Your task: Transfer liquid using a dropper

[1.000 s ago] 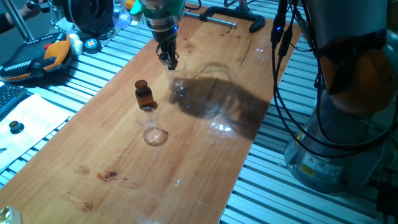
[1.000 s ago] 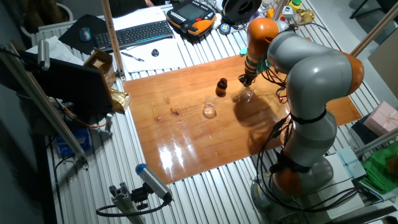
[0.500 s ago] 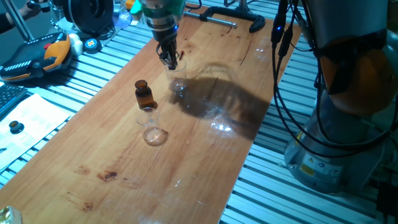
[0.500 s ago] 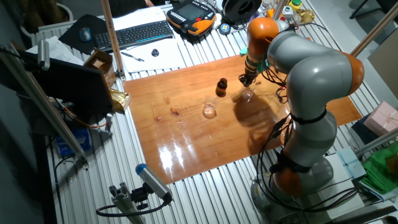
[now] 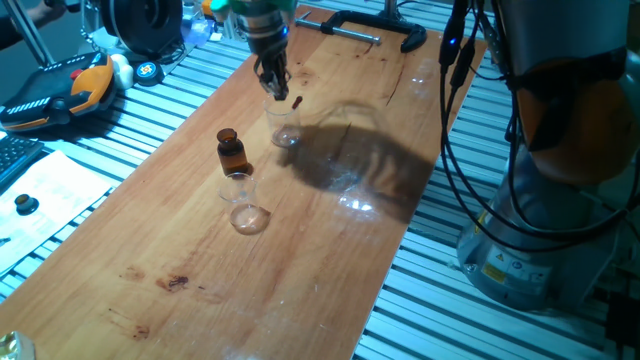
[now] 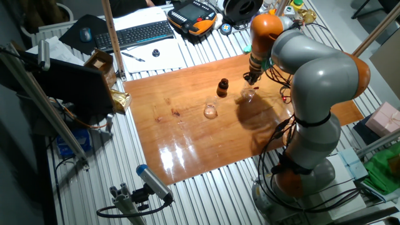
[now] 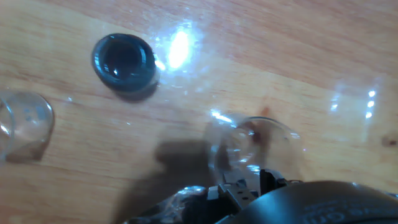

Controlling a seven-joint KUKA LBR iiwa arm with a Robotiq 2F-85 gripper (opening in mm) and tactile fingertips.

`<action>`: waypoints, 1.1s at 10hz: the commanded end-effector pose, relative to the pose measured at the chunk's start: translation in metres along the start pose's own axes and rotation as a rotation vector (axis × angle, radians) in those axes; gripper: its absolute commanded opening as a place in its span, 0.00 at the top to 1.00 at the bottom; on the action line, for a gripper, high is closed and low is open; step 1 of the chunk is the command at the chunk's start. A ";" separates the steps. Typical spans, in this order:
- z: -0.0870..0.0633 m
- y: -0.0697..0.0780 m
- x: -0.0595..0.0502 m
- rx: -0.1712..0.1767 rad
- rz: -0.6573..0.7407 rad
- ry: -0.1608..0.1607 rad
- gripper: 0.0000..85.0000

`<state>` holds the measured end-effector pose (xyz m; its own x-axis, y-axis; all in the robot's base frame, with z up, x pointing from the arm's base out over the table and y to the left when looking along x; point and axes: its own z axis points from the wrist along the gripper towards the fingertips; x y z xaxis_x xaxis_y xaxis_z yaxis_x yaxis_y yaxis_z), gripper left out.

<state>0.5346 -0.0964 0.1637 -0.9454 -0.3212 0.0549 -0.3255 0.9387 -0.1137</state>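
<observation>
While the hand (image 5: 276,88) hangs above the far clear beaker (image 5: 285,127), its fingers are clear of the dropper (image 5: 296,101), which leans in the beaker; only the dropper's small reddish end shows, just beside the fingertips and above the beaker rim, the thin glass tube too faint to trace. From the other fixed view the hand (image 6: 250,78) sits right over the same beaker (image 6: 247,95), the dropper's reddish end just a speck beside the fingertips. In the hand view the beaker (image 7: 255,149) fills the lower middle, blurred, with a reddish smear inside its rim that may be the dropper (image 7: 257,133); the hand's own dark body is cut off at the bottom edge, fingertips not clear.

Brown bottle (image 5: 233,153) stands upright, uncapped, near the beaker toward the camera; from above it reads as a dark round mouth (image 7: 125,61). Second beaker (image 5: 240,192) stands just beside the bottle, nearer still, cut off at the left edge in the hand view (image 7: 22,125). All rest on the wooden counter (image 5: 300,260), glare patches on its varnish. No label readable on the bottle. Yellow sticker on the robot base (image 5: 497,264), text too small to read. Keyboard (image 6: 139,33) and orange-black pendant (image 6: 190,14) lie beyond the counter.
</observation>
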 end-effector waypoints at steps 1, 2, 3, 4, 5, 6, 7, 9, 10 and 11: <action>-0.001 -0.005 0.000 -0.001 -0.014 -0.001 0.70; 0.000 -0.007 0.001 -0.005 -0.026 -0.004 0.70; 0.001 -0.007 0.003 -0.005 -0.028 -0.009 0.70; 0.002 -0.009 0.004 -0.002 -0.032 -0.012 0.70; 0.002 -0.011 0.006 0.000 -0.037 -0.017 0.70; 0.003 -0.012 0.008 0.012 -0.043 -0.022 0.70; 0.004 -0.013 0.009 0.009 -0.046 -0.023 0.69; 0.008 -0.013 0.009 0.011 -0.063 -0.024 0.64; 0.011 -0.013 0.010 0.002 -0.068 -0.027 0.62; 0.013 -0.013 0.011 -0.005 -0.072 -0.034 0.62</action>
<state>0.5279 -0.1142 0.1524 -0.9193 -0.3925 0.0295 -0.3933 0.9134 -0.1047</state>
